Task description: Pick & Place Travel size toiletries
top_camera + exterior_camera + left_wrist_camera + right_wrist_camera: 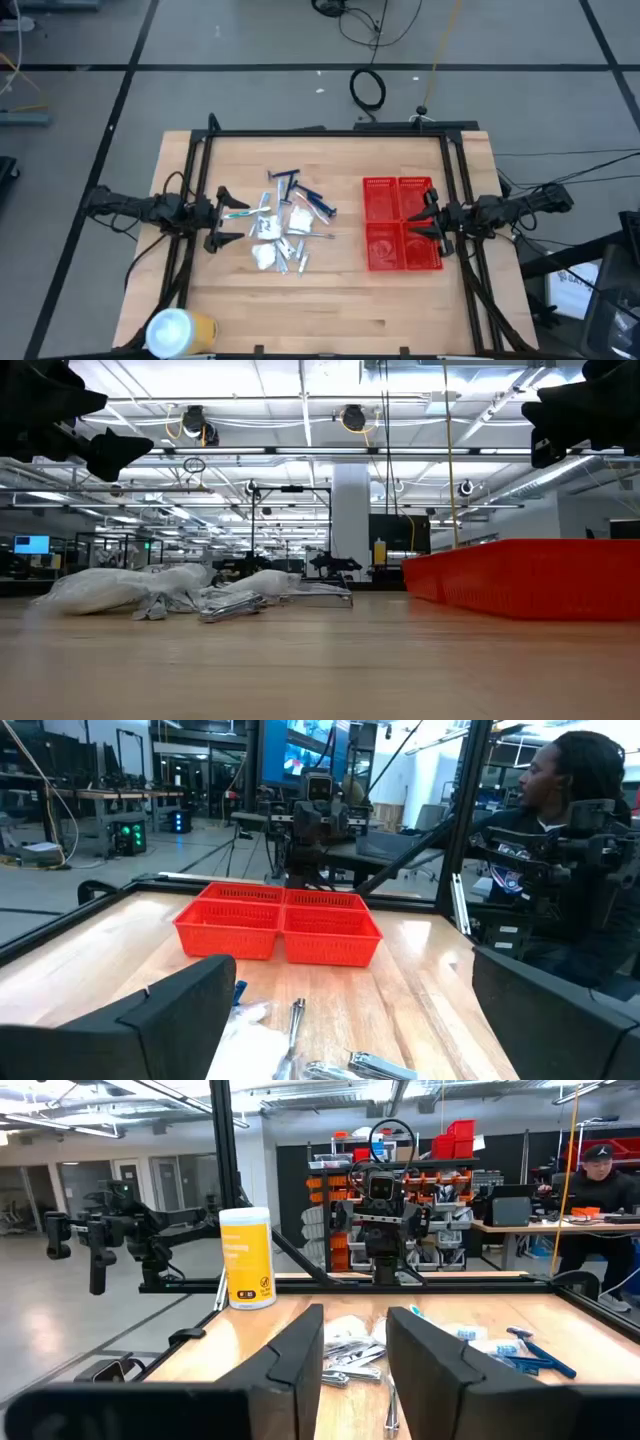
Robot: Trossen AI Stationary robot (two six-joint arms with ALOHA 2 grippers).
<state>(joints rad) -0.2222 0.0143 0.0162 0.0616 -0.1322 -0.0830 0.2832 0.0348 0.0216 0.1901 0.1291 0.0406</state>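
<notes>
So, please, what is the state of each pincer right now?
Left pincer: open, empty, beside the toiletries pile.
Right pincer: fingers slightly apart, empty, over the red basket.

Red four-compartment plastic basket [530, 578] cut off at low view's right edge. White crinkly packets and silver-grey tubes [280, 245] overlapping in heap on worktop, too small to count.

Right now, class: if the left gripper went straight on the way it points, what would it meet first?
The left gripper, open, points across the table above the toiletries pile. Whether it would meet that pile, the right gripper or the red basket first is unclear.
</notes>
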